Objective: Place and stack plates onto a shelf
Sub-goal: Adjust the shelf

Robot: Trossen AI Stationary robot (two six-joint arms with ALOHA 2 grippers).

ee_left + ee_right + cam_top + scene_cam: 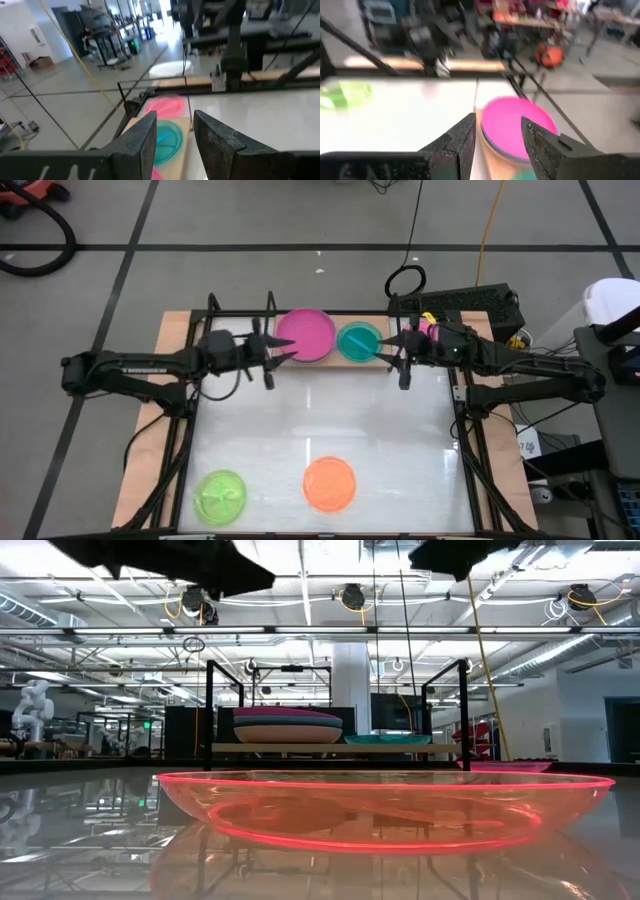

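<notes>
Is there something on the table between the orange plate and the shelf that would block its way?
Nothing visible does. In the high view the white table between the orange plate and the shelf is bare; the lime green plate lies off to one side. Both grippers hover by the shelf, left and right, jaws open.

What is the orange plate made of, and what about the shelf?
The orange plate looks like see-through plastic: the room shows through it, its rim glows, and the shiny table mirrors it. The shelf seems to be pale wood, a flat matte board, with thin black uprights that look like metal, though that is harder to tell.
</notes>
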